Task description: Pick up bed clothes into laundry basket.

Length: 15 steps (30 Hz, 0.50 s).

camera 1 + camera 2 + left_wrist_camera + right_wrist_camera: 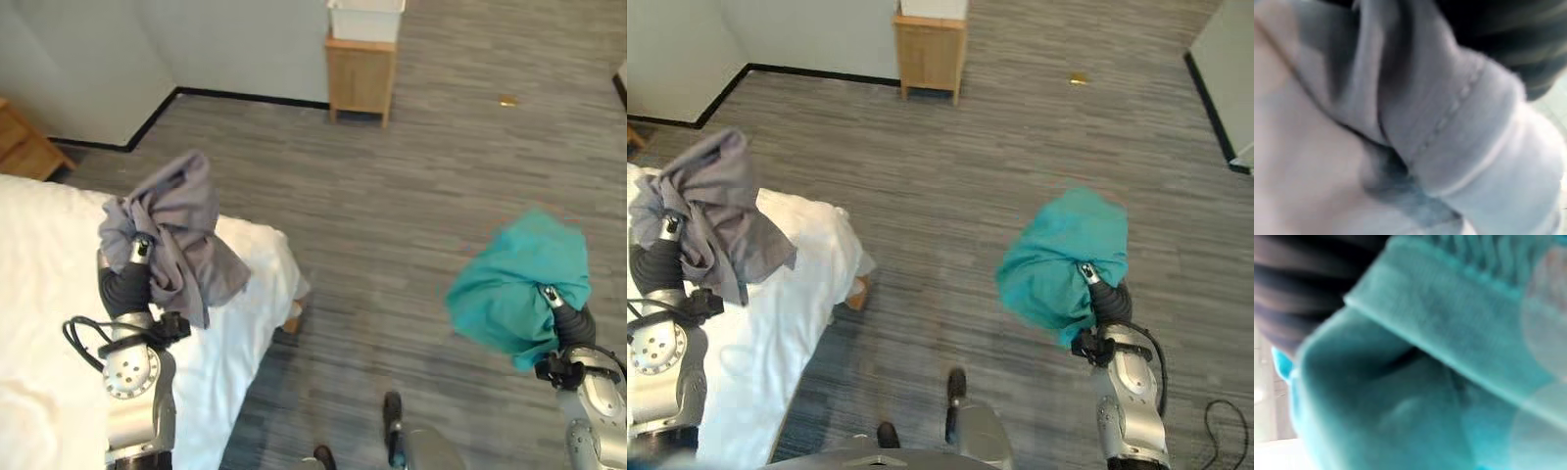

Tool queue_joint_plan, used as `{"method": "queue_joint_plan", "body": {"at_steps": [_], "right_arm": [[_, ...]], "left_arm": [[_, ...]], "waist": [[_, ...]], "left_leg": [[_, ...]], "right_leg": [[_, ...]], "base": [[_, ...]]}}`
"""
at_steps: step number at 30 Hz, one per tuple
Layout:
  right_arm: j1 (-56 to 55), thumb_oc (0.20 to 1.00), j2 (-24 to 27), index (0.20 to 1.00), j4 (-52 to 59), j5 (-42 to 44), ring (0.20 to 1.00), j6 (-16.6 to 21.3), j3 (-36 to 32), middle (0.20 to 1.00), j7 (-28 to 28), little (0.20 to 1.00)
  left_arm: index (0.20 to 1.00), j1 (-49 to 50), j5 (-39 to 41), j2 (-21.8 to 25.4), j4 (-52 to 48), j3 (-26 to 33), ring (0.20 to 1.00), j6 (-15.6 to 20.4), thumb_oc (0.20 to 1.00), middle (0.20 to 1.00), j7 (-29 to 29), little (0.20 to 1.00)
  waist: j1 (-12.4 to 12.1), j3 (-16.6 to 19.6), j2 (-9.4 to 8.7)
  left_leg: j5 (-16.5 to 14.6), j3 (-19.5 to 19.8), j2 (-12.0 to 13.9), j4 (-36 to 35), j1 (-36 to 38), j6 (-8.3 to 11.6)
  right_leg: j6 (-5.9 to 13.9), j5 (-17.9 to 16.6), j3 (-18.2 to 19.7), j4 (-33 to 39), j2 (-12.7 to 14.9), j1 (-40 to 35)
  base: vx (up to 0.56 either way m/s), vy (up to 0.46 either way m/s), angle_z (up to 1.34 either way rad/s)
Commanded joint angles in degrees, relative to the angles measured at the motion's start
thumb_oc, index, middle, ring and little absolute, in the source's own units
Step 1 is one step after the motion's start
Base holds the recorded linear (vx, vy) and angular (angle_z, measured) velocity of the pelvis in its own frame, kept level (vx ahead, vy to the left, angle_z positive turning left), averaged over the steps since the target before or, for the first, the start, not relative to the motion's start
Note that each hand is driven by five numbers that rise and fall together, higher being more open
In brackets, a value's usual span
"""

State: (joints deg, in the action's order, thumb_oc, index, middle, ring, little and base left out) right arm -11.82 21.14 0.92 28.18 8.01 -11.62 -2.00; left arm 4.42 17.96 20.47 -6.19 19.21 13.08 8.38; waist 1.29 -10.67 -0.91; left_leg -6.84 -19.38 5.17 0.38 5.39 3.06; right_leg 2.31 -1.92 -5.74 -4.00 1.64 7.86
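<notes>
A: What was the room like?
B: Grey wood-grain floor (431, 147), pale walls (88, 59) with a black skirting line (245, 97).
A: Furniture?
B: A small wooden stand (361, 76) stood against the wall; a white-sheeted bed (39, 294) lay at the left.

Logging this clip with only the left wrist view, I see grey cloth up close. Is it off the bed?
Observer: Yes. The grey cloth hangs bunched over the left hand, lifted above the bed edge.
Operator: And the other arm?
Observer: The right hand carries a teal cloth over the floor.
Operator: Any basket nearby?
Observer: A white bin sits on a wooden cabinet by the far wall.
</notes>
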Motion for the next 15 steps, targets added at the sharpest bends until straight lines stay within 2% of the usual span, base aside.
{"method": "queue_joint_plan", "body": {"at_steps": [1, 8, 13, 14, 15], "right_arm": [[2.3, 0.200, 2.2, 0.200, 3.1, 3.4, 0.200, 3.0, -1.1, 0.200, -2.5, 0.200], [2.1, 0.200, 3.1, 0.200, 2.5, 2.6, 0.200, 2.9, -0.7, 0.200, -1.6, 0.200], [1.2, 0.200, 3.3, 0.200, 3.0, 2.3, 0.200, 2.6, -1.7, 0.200, -1.7, 0.200], [1.1, 0.200, 3.1, 0.200, 3.0, 2.7, 0.200, 2.8, -1.9, 0.200, -1.4, 0.200], [0.8, 0.200, 3.0, 0.200, 3.2, 3.1, 0.200, 3.2, -2.1, 0.200, -1.3, 0.200]], "left_arm": [[0.200, -1.1, 4.7, 4.0, -2.9, 0.0, 0.200, 3.8, 0.200, 0.200, -0.9, 0.200], [0.200, -4.0, 5.5, 3.0, -1.3, -3.8, 0.200, 3.6, 0.200, 0.200, -0.8, 0.200], [0.200, -4.5, 5.5, 2.8, -1.0, -4.9, 0.200, 3.2, 0.200, 0.200, -1.5, 0.200], [0.200, -4.8, 5.7, 2.8, -0.6, -4.9, 0.200, 3.1, 0.200, 0.200, -1.4, 0.200], [0.200, -5.0, 5.5, 2.9, -0.1, -4.7, 0.200, 3.0, 0.200, 0.200, -1.4, 0.200]], "waist": [[-1.2, 2.7, -1.84], [-0.3, 2.2, -1.82], [0.5, 2.6, -1.73], [0.7, 2.2, -1.91], [0.5, 0.8, -2.56]], "left_leg": [[8.2, 5.8, -1.1, -3.3, -2.8, -0.02], [9.7, 7.4, 0.0, -2.3, -3.1, 1.90], [9.4, 6.5, 0.6, -1.6, -2.6, 2.31], [9.5, 6.7, 1.3, 1.8, -3.7, 2.81], [12.5, 8.2, 3.2, 10.5, -6.7, 3.32]], "right_leg": [[3.87, 1.6, -1.9, 8.0, 1.6, -10.7], [3.24, 1.5, -4.8, 7.7, 1.4, -11.7], [2.74, 2.2, -4.6, 7.8, 0.7, -12.4], [2.27, 2.6, -4.3, 7.6, 0.6, -12.6], [1.27, 2.9, -3.3, 7.5, 0.2, -13.5]], "base": [[-0.01, -0.185, 0.39], [0.01, -0.084, 0.33], [0.05, -0.071, -0.01], [0.00, -0.158, 0.00], [0.02, -0.238, 0.00]]}}
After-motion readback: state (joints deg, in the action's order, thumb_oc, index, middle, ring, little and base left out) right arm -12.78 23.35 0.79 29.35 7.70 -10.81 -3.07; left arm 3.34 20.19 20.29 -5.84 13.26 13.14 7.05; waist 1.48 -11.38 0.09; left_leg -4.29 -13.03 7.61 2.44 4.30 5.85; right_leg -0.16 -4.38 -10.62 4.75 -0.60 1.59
